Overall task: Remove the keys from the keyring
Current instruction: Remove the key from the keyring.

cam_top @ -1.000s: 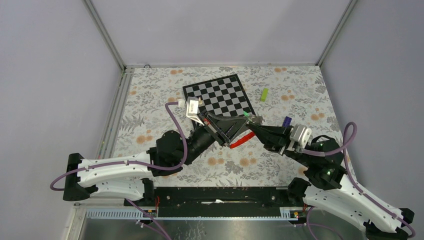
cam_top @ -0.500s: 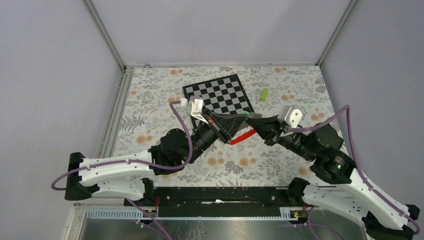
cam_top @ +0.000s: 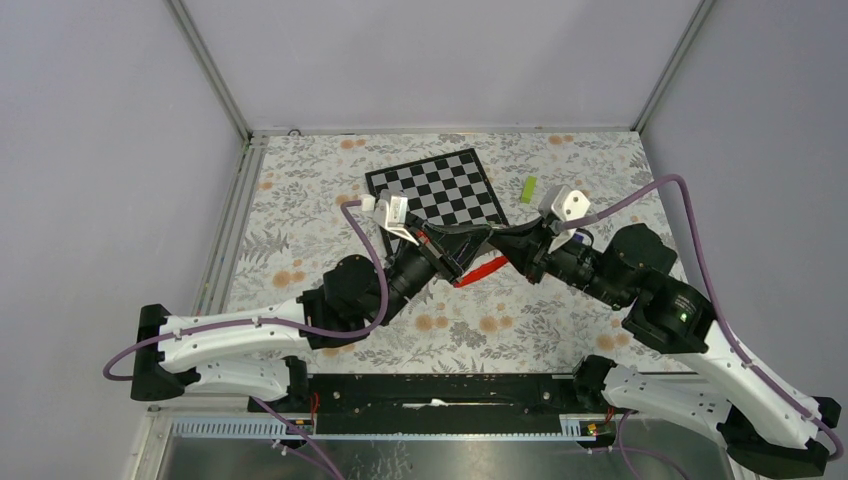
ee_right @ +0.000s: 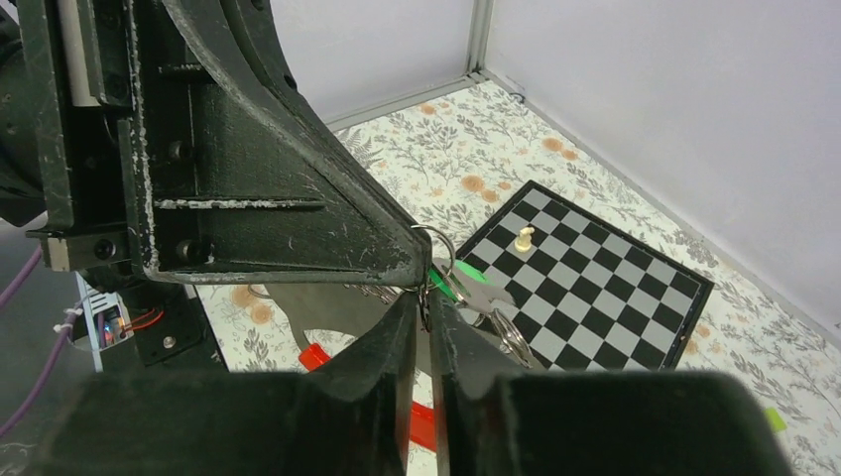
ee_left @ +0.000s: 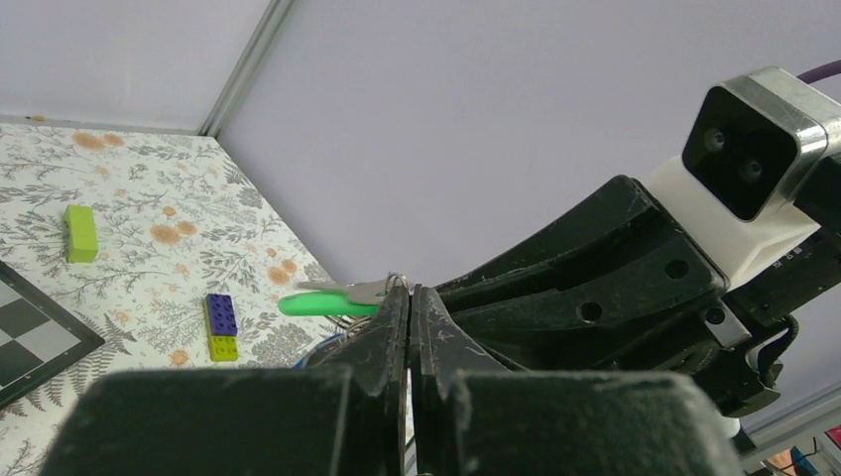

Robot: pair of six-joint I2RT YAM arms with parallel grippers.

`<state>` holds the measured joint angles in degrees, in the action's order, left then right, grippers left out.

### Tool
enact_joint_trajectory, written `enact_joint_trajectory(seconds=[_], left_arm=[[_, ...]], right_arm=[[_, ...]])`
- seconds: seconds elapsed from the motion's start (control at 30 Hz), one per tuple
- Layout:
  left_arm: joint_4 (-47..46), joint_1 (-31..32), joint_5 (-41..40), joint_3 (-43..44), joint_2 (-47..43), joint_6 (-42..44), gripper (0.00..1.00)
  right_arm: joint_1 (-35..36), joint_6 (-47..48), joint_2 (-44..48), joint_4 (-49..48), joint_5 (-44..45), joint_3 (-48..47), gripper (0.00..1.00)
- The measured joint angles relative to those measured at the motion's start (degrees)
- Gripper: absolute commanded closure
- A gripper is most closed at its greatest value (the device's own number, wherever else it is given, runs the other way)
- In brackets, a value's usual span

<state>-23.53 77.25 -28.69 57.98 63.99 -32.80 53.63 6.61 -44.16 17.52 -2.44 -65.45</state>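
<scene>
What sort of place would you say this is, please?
Probably a robotics lab test cell: plain walls in an aluminium frame, a floral-covered table, and a left arm and right arm bolted at its near edge.

Both arms reach inward, tips meeting; left pincer (ee_left: 409,297) clamped tight, right pincer (ee_right: 424,307) barely parted.

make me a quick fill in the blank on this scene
1. The strap hanging below the keyring is ___.
2. The key sticking out past the shut left claw has a ___ head.
3. The pale chess piece stands on the ___.
Missing: red; green; chessboard.
</scene>
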Motion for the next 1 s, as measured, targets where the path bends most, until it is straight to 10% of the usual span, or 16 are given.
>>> enact_joint_trajectory(seconds=[0.2,1.0], left_arm=[[0.33,0.35,1.05,0.09,0.15,-0.72,1.00],[-0.59,1.16,4.28,-0.48,0.26,-4.22,1.00]], right_arm=[[0.00,1.14,4.13,-5.75,-1.73,5.01,0.55],[0.00,8.13,19.63,-35.34,-7.58,29.81,0.60]])
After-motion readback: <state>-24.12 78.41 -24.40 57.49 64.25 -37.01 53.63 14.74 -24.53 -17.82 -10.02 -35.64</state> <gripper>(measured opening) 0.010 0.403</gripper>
